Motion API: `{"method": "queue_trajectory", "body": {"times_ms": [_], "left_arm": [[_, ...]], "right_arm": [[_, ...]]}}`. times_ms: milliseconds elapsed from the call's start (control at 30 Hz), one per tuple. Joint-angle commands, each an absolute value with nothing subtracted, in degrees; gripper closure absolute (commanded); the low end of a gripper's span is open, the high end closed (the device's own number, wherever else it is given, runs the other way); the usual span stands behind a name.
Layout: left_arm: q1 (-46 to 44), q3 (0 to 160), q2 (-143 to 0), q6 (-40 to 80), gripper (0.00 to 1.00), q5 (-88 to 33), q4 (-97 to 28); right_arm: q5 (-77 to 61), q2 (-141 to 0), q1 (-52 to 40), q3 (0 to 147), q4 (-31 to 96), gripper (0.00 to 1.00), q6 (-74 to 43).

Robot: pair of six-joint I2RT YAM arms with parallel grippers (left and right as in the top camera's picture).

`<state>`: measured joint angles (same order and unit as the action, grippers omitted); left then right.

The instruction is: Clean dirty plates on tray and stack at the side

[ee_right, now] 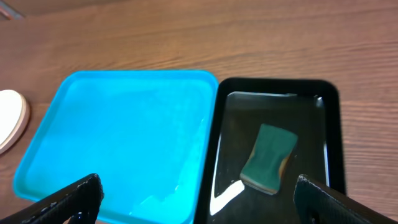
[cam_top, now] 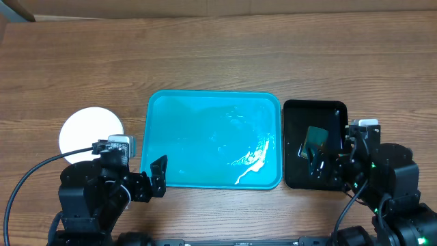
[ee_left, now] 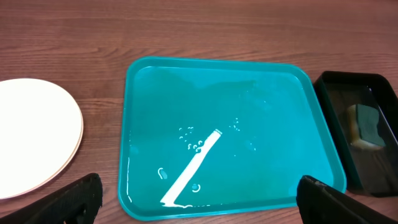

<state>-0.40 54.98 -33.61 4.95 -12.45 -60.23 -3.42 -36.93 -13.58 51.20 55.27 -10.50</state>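
The turquoise tray (cam_top: 205, 116) lies in the table's middle with a white smear and water drops on it and no plate on it; it shows in the left wrist view (ee_left: 273, 106) and right wrist view (ee_right: 118, 118). The plates (cam_top: 85, 130) sit stacked on the table left of the tray, white on top; the stack shows in the left wrist view (ee_left: 31, 134) and right wrist view (ee_right: 9, 118). My left gripper (ee_left: 199, 202) is open and empty over the tray's near edge. My right gripper (ee_right: 199, 199) is open and empty above the black tray.
A smaller black tray (cam_top: 293, 113) holding water and a green sponge (cam_top: 315, 140) stands right of the turquoise tray; it also shows in the right wrist view (ee_right: 311, 106). Both arm bases sit at the table's near edge.
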Motion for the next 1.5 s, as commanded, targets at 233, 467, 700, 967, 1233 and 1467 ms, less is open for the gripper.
{"method": "queue_trajectory", "body": {"times_ms": [233,467,700,967,1233,1467], "left_arm": [[-0.4,54.5,-33.4,5.3,0.0,-13.1,-60.2],[-0.4,54.5,-33.4,5.3,0.0,-13.1,-60.2],[-0.4,54.5,-33.4,5.3,0.0,-13.1,-60.2],[-0.4,54.5,-33.4,5.3,0.0,-13.1,-60.2],[-0.4,54.5,-33.4,5.3,0.0,-13.1,-60.2],[-0.4,54.5,-33.4,5.3,0.0,-13.1,-60.2]], "right_arm": [[-1.0,-27.5,-7.7,47.0,43.0,0.0,-6.7],[-0.7,-13.0,-4.9,31.4,26.0,0.0,-6.8],[-0.8,-1.9,-3.1,14.3,7.1,0.0,-7.5],[-1.7,-0.2,-0.8,3.7,-8.3,0.0,-7.4],[-3.3,-0.2,2.1,0.5,1.1,0.0,-7.0],[-4.1,-0.2,2.1,0.5,4.5,0.0,-7.4]]}}
